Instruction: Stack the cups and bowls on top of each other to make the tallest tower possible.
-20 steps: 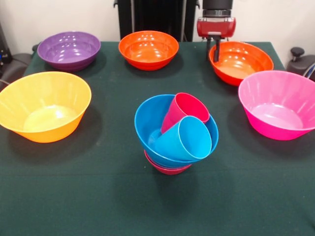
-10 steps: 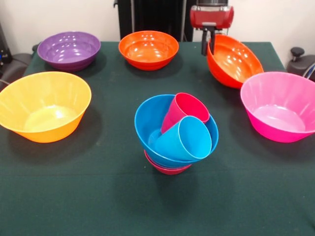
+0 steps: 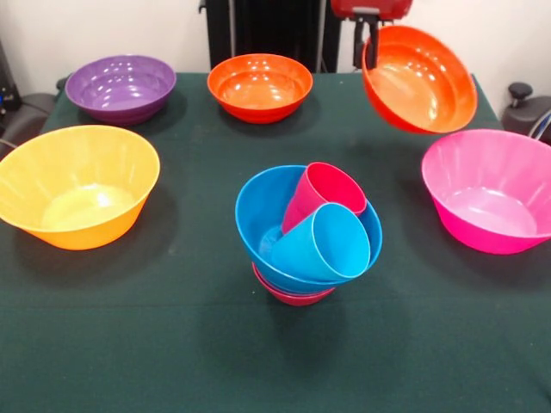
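Observation:
My gripper [image 3: 371, 45] is at the top right, shut on the rim of an orange bowl [image 3: 422, 79], which hangs tilted in the air above the table. The tower [image 3: 306, 237] stands at the middle front: a small red bowl [image 3: 293, 296] at the bottom and a blue bowl [image 3: 258, 215] on it. The blue bowl holds a tilted crimson cup [image 3: 323, 191] and a tilted light blue cup [image 3: 327, 243]. A second orange bowl [image 3: 259, 86], a purple bowl [image 3: 120, 88], a yellow-orange bowl [image 3: 76, 185] and a pink bowl [image 3: 491, 189] sit around it.
The green table [image 3: 172, 344] has its far edge at the wall, near the robot's black pedestal [image 3: 275, 30]. Dark objects [image 3: 527, 107] stand off the table at the right and left edges.
My gripper has risen with the orange bowl, lifting it off the table and tilting it. The pink bowl has shifted slightly. The tower has not moved.

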You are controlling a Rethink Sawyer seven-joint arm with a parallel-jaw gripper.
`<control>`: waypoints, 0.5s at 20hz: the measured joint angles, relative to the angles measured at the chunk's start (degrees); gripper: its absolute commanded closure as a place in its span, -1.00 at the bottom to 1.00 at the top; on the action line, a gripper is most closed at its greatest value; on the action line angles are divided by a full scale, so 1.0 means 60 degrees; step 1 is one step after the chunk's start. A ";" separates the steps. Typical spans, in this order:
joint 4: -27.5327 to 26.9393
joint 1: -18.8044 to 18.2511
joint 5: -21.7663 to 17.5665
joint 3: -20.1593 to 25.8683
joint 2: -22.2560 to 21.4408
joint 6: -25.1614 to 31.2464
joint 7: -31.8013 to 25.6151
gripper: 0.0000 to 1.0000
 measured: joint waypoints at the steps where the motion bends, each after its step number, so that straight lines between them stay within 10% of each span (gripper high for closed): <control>1: -0.0154 -0.0036 0.0000 0.0115 -0.0176 0.0269 0.0000 1.00; 10: -0.2045 -0.0054 -0.0018 0.0650 -0.0799 0.1934 0.0000 1.00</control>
